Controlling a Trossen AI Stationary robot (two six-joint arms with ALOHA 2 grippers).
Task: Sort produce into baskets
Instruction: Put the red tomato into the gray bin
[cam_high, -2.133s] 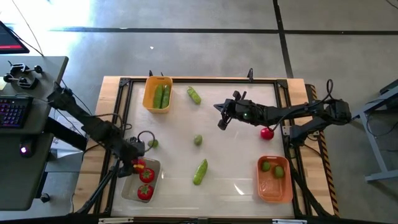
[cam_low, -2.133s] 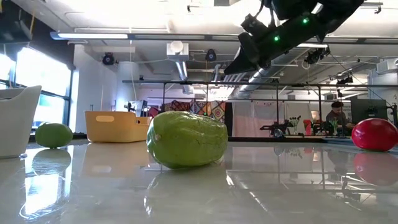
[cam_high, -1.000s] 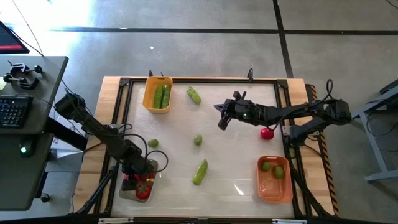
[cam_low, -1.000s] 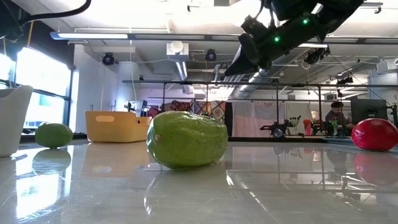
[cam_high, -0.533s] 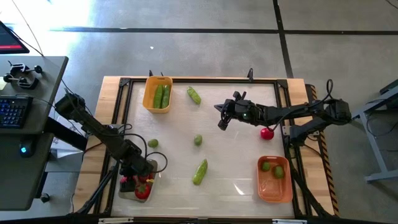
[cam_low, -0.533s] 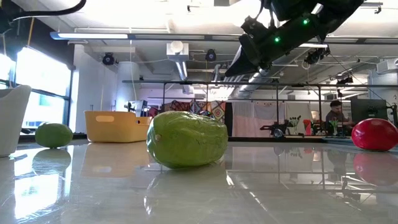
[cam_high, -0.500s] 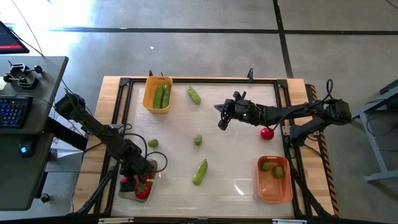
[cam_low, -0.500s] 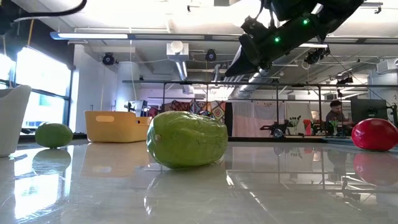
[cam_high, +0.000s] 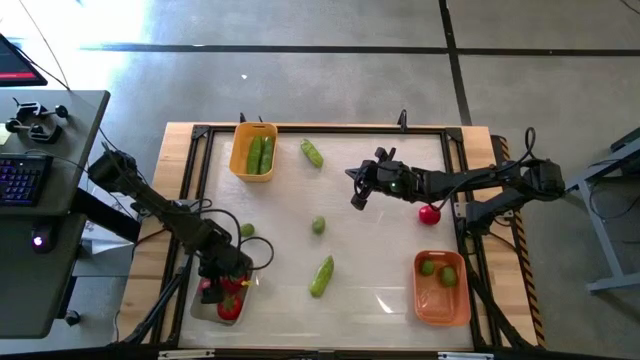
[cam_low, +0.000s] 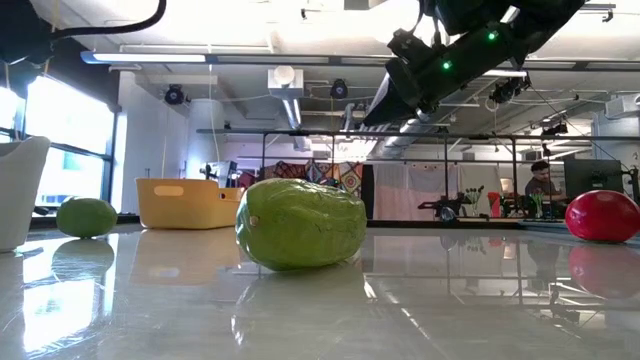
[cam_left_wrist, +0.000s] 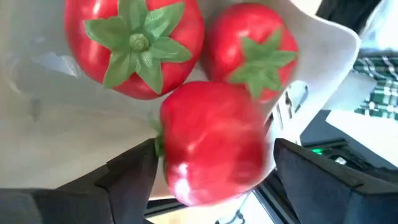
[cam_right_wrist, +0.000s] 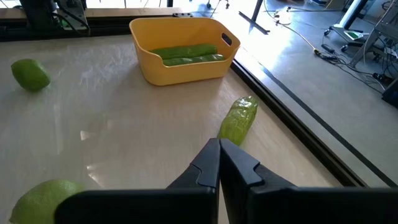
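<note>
My left gripper (cam_high: 222, 283) hangs open over the clear bin (cam_high: 203, 310) at the table's near left. Two red tomatoes (cam_left_wrist: 134, 43) (cam_left_wrist: 252, 43) lie in the bin. A third tomato (cam_left_wrist: 214, 143) shows blurred between my fingers, which stand on either side of it. My right gripper (cam_high: 357, 197) is shut and empty, above the table right of centre. A loose tomato (cam_high: 429, 213) lies near the right edge. The yellow bin (cam_high: 253, 152) holds two cucumbers. The dark orange bin (cam_high: 441, 287) holds two limes.
Loose on the table are a cucumber (cam_high: 313, 153) beside the yellow bin, a cucumber (cam_high: 322, 275) near the middle front, a lime (cam_high: 318, 226) at the centre and a lime (cam_high: 246, 230) just beyond the clear bin. A person works in the room behind.
My left arm has shifted a little over the clear bin, toward the table's near edge.
</note>
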